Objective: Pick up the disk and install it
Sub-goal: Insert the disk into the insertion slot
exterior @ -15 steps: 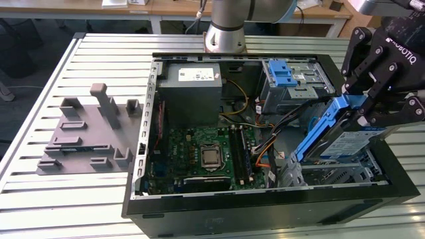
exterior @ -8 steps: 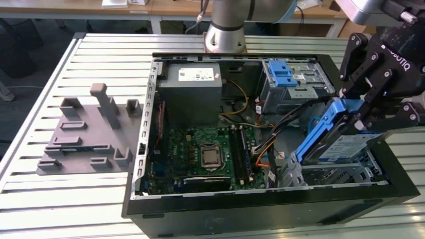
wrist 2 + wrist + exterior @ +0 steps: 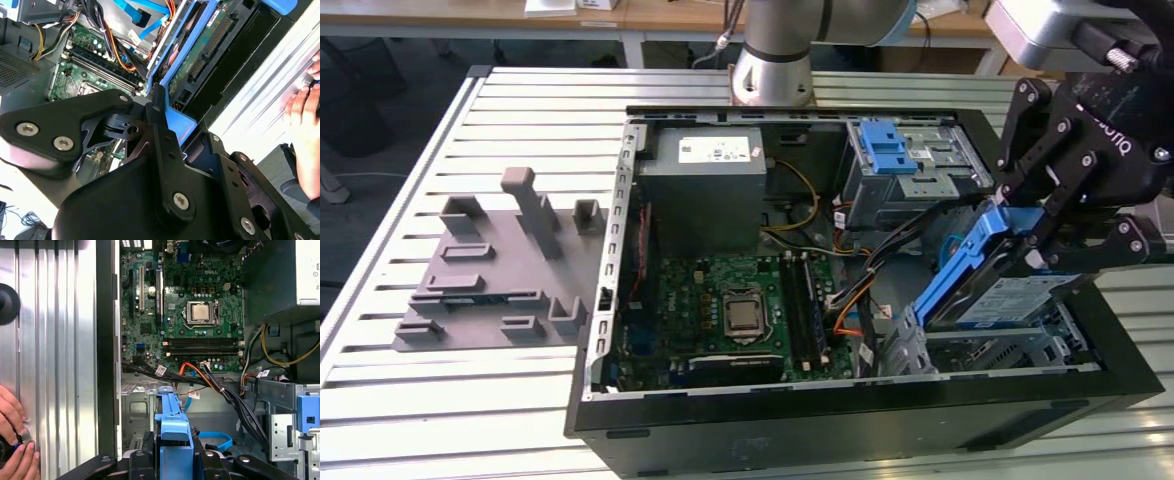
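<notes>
Installing step in hand: pincer (image 3: 1025,232) clamped on the disk (image 3: 1003,300), tilted over the grey bay (image 3: 983,352); seating probably calls for levelling its blue rails with that bay.

slatted metal table (image 3: 454,400); wooden desks (image 3: 667,12) behind; dark floor (image 3: 354,230).

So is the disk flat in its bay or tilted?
Tilted. In the exterior view the disk slants steeply, upper end gripped by the end effector, lower end down at the metal bay.
</notes>
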You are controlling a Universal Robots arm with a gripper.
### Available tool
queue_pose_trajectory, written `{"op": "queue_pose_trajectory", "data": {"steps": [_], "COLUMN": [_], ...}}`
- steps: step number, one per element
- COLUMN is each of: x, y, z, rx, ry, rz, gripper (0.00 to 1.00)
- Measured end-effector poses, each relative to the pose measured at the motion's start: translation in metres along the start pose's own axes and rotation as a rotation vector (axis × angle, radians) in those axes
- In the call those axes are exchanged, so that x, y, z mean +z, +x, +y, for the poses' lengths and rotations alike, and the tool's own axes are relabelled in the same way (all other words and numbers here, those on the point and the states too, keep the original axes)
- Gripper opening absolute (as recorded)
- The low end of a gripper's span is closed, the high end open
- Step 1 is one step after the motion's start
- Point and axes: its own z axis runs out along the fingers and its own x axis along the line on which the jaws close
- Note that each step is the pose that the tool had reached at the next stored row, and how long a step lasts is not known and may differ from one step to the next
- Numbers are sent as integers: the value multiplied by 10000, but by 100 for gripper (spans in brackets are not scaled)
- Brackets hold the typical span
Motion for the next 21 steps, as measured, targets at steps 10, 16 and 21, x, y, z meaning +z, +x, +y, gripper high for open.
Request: {"op": "queue_pose_trajectory", "data": {"steps": [10, 16, 21], "x": [66, 157, 220], "y": [3, 6, 8], "z": [-1, -3, -5], "rx": [0, 1, 1], "ry": [0, 0, 1], "rz": [19, 21, 43], "gripper": [50, 42, 24]}}
